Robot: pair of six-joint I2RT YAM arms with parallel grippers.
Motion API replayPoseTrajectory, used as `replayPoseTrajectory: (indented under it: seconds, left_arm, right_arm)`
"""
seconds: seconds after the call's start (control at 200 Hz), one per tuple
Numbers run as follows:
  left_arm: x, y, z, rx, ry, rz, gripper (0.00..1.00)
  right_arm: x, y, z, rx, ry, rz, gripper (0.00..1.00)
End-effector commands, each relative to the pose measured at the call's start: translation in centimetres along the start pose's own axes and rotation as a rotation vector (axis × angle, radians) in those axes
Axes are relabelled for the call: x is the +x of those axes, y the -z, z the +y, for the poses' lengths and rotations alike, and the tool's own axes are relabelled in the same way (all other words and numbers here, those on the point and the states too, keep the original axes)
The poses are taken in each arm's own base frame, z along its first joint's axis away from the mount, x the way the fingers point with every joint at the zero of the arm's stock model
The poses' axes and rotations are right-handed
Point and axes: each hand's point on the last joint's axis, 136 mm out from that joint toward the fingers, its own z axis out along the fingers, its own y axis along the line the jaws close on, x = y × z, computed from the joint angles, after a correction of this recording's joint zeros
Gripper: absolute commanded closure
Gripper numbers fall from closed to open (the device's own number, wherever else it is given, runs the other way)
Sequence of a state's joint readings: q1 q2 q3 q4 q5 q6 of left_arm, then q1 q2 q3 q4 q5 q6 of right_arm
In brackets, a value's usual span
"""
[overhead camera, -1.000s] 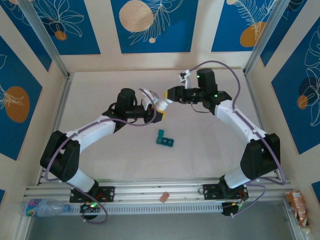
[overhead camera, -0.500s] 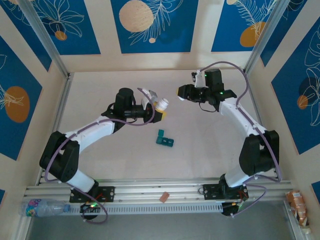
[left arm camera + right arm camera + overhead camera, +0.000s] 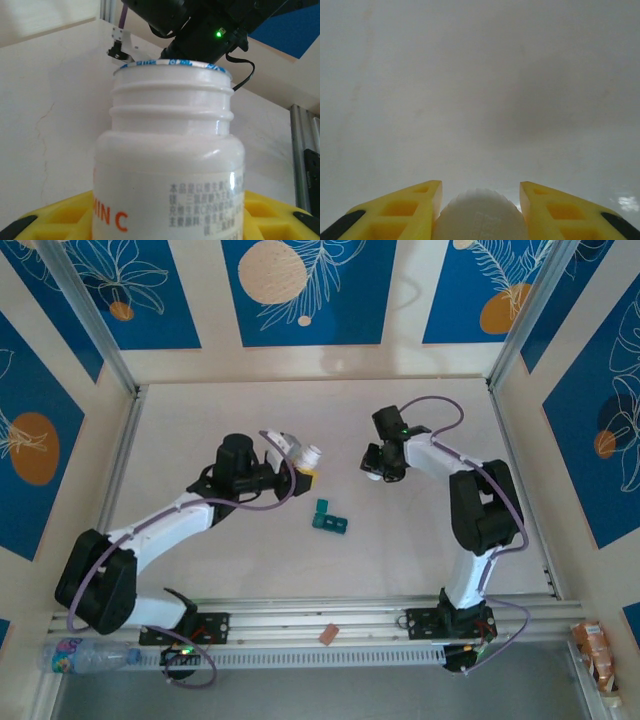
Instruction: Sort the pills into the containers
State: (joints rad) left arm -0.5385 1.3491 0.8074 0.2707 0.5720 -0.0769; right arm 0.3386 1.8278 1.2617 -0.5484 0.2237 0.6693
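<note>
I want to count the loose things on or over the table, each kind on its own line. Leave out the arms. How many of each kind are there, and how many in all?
White pill bottle: 1
White ribbed cap: 1
Teal pill organiser: 1
Total: 3

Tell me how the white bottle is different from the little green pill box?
The white bottle is round; the green pill box is blocky, made of square compartments. The bottle is held in the left gripper; the pill box lies on the table, touched by nothing. Both are small containers.
</note>
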Motion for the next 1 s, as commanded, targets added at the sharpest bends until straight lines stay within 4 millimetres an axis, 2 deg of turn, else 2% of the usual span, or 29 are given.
replayPoseTrajectory:
  seconds: [0.0, 0.28, 0.325, 0.41, 0.47, 0.535, 0.745, 0.86, 0.995]
  left_arm:
    - [-0.6, 1.1, 0.5, -0.054, -0.003, -0.040, 1.00]
    - [0.6, 1.5, 0.4, -0.068, 0.027, 0.003, 1.00]
    - [0.6, 1.5, 0.4, -0.069, 0.034, 0.003, 1.00]
    - [0.6, 1.6, 0.2, -0.063, 0.036, 0.001, 1.00]
    - [0.6, 1.7, 0.0, -0.054, 0.034, -0.004, 1.00]
    - [0.5, 1.7, -0.3, -0.042, 0.042, -0.006, 1.00]
    - [1.1, 1.6, -0.2, -0.038, 0.077, 0.015, 1.00]
    - [1.6, 1.6, -0.2, -0.044, 0.100, 0.043, 1.00]
    - [2.5, 1.6, -0.1, -0.059, 0.121, 0.096, 1.00]
  right_arm:
    - [-0.5, -0.4, -2.3, 0.158, -0.061, -0.045, 0.67]
    - [1.4, -3.4, -3.5, 0.221, -0.120, 0.022, 0.64]
    - [1.8, -3.8, -3.5, 0.224, -0.120, 0.040, 0.59]
    - [2.1, -3.9, -3.3, 0.214, -0.112, 0.055, 0.42]
    - [2.0, -3.3, -2.9, 0.196, -0.102, 0.042, 0.33]
    - [1.6, -2.2, -2.2, 0.157, -0.091, 0.020, 0.29]
    - [0.8, 2.0, 0.1, 0.007, -0.051, -0.045, 0.27]
    - [1.0, 3.8, 1.7, -0.099, -0.010, -0.064, 0.27]
    - [2.2, 5.7, 3.4, -0.215, 0.050, -0.084, 0.27]
